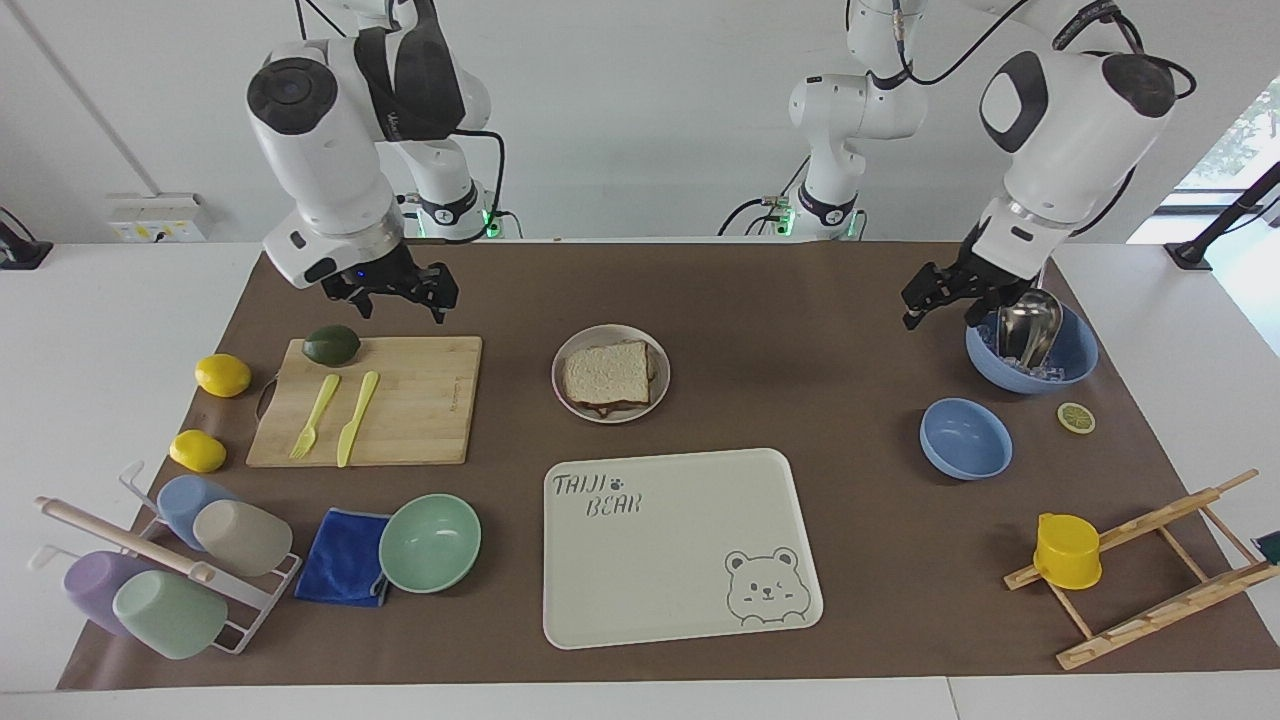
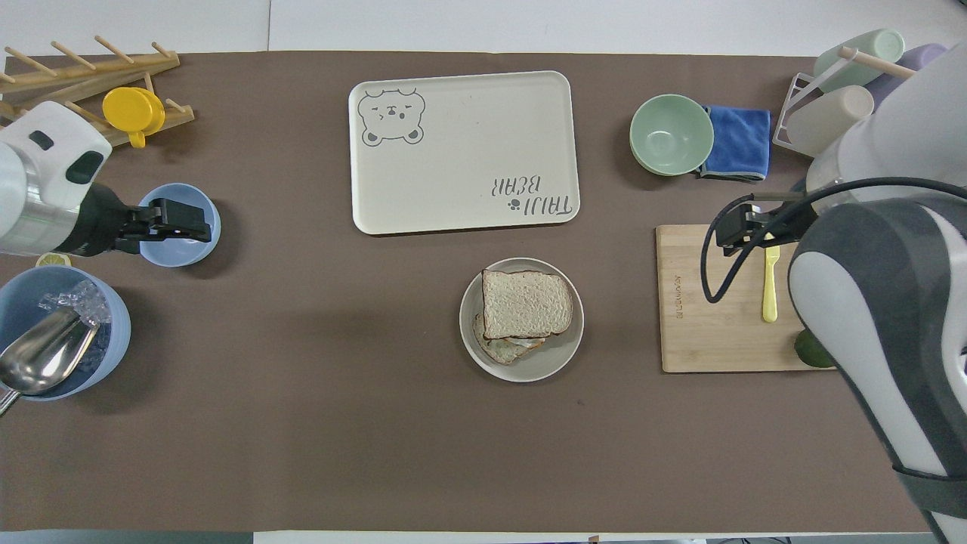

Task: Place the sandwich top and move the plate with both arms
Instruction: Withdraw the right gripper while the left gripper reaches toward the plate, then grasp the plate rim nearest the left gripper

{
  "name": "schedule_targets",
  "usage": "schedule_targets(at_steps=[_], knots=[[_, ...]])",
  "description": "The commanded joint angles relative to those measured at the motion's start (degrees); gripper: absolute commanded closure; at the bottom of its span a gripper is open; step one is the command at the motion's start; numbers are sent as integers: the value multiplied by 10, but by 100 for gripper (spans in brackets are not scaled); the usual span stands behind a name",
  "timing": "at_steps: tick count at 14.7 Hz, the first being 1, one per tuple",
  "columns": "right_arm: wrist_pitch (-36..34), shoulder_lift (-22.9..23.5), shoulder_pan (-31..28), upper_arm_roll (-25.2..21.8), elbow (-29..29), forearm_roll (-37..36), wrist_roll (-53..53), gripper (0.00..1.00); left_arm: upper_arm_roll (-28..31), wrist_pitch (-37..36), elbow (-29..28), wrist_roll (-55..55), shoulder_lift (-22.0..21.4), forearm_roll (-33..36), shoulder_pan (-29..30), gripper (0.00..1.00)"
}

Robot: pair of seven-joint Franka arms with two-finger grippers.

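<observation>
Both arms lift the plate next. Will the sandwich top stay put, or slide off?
It may shift. The sandwich top lies loose and skewed on the lower slice, which pokes out at one corner, so nothing pins it. The plate has only a shallow rim, so a tilt would probably let the stack slide. Bread looks light and soft; a level lift should keep it.

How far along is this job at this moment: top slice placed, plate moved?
Done: the sandwich top lies on the lower slice on the plate. In hand: nothing; the right hand hangs open over the cutting board, the left hand is up over the small blue bowl. Left: the plate sits on the mat, nearer the robots than the bear tray; neither hand is at it.
</observation>
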Motion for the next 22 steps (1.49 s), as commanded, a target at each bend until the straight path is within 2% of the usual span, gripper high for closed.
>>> schedule_targets(at_steps=[1, 3, 6, 7, 9, 13, 17, 20, 22], knots=[[-12, -25, -9, -29, -14, 15, -60, 0, 5, 59, -40, -48, 5, -31, -53, 0], [-26, -29, -1, -52, -14, 13, -80, 0, 5, 89, -40, -52, 34, -57, -84, 0], [-21, -31, 69, -153, -17, 13, -119, 0, 5, 137, -50, -59, 77, -92, -129, 0], [-26, -28, 74, -162, -9, 13, -131, 0, 5, 173, -68, -73, 85, -105, -146, 0], [-25, -33, 74, -163, -5, 9, -134, 0, 5, 230, -93, -82, 96, -125, -173, 0], [-27, -48, 74, -164, -15, 13, -135, 0, 5, 281, -94, -80, 158, -150, -226, 0], [-19, -57, 66, -166, -29, 12, -137, 0, 5, 281, -113, -80, 155, -151, -247, 1], [-24, -42, 58, -165, -21, 8, -141, 0, 5, 282, -130, -84, 151, -151, -255, 8], [-38, -36, 57, -172, 4, 13, -151, 0, 5, 283, -130, -87, 151, -185, -256, 9]])
